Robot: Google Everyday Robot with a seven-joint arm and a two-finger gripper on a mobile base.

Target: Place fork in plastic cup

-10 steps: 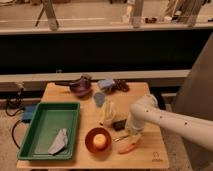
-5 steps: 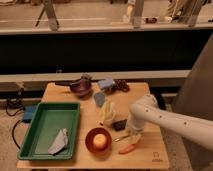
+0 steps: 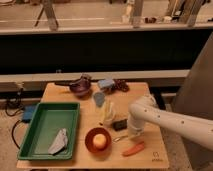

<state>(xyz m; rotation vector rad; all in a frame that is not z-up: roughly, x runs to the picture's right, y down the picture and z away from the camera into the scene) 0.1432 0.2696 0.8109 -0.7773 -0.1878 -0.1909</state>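
Observation:
The small silver fork (image 3: 120,138) lies on the wooden table (image 3: 150,95), between the red bowl (image 3: 98,142) and the orange carrot-like thing (image 3: 133,148). The bluish plastic cup (image 3: 99,98) stands upright mid-table, behind the fork. My gripper (image 3: 132,133) hangs from the white arm (image 3: 170,120), which reaches in from the right. It is low over the table, just right of the fork and next to the black block (image 3: 119,124). It holds nothing that I can see.
A green tray (image 3: 45,125) with a grey cloth (image 3: 59,141) fills the left side. The red bowl holds a yellow-orange fruit. A pale yellow item (image 3: 106,112) lies by the cup. A purple bowl (image 3: 80,87), blue sponge (image 3: 106,83) and dark item (image 3: 120,86) sit at the back.

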